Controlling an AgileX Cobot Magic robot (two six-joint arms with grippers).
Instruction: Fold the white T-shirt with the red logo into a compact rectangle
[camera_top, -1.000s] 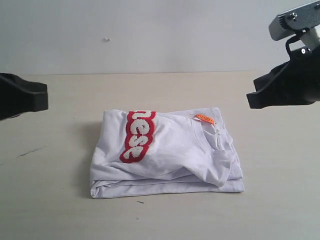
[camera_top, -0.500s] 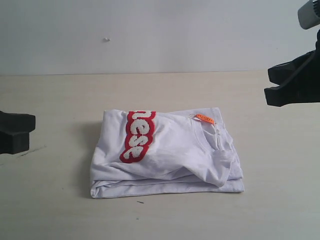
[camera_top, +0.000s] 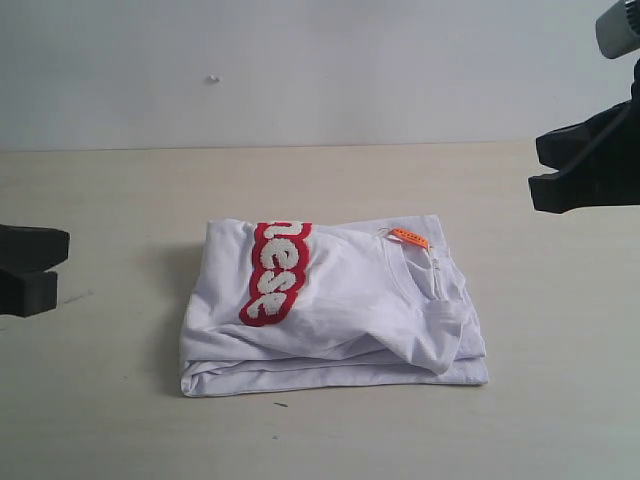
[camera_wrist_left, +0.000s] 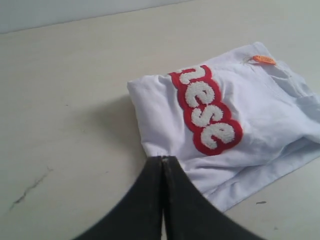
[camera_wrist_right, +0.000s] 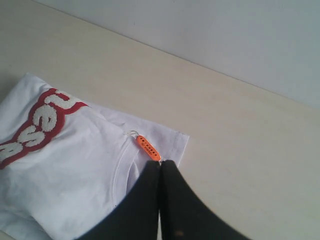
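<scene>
The white T-shirt lies folded into a thick rectangle in the middle of the table, also seen in the left wrist view and right wrist view. Its red logo runs down the left part of the top layer, showing the letters "ese". The orange neck tag sits near the far right corner. My left gripper is shut and empty at the left edge, well clear of the shirt. My right gripper is shut and empty, raised at the upper right.
The pale wooden table stretches around the shirt, with a grey wall behind it. A dark scratch marks the tabletop near the left gripper. A tiny dark speck lies in front of the shirt.
Both arms pulled away from the shirt over the last second: the left gripper dropped lower at the left edge, the right one withdrew to the right. The shirt has not moved.
</scene>
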